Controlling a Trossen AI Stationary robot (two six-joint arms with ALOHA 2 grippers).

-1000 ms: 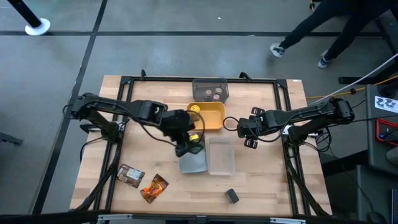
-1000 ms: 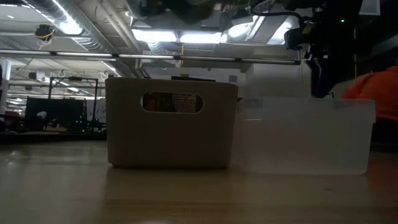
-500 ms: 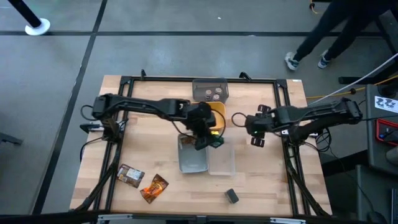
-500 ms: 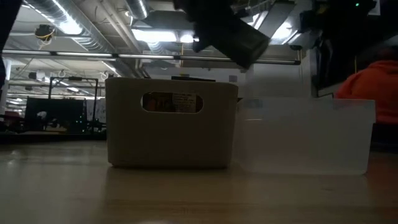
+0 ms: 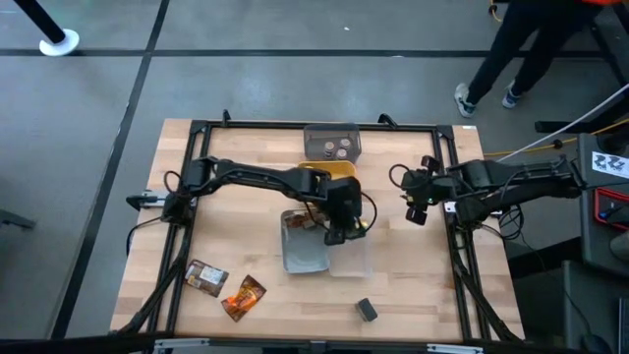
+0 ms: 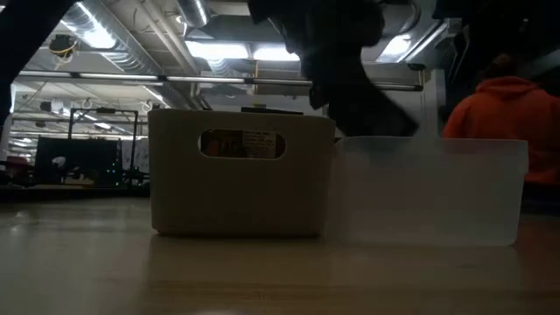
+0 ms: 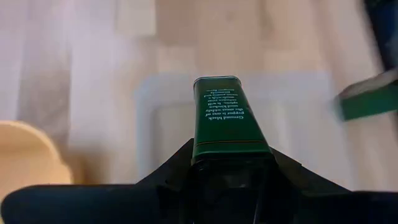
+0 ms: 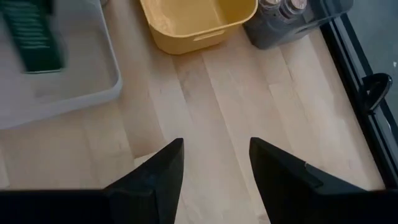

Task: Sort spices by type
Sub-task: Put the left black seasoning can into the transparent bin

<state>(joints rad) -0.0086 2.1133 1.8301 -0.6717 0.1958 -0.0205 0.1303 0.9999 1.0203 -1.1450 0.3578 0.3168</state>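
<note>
The left hand [image 7: 231, 163] grips a green pepper tin [image 7: 227, 118] above the clear tray [image 5: 351, 251]. Beside that tray, the grey tray [image 5: 304, 258] holds something indistinct. The right hand [image 8: 211, 163] is open.

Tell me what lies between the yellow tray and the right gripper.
Only bare wooden table separates the yellow plastic tray from the open right gripper in the high view; the right wrist view shows the same.

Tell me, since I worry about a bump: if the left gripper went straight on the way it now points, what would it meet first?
The left gripper, shut on a green tin, points down at the clear tray. Going on, the tin would probably meet that tray's floor first; nothing shows between them, though the depth is hard to judge.
</note>
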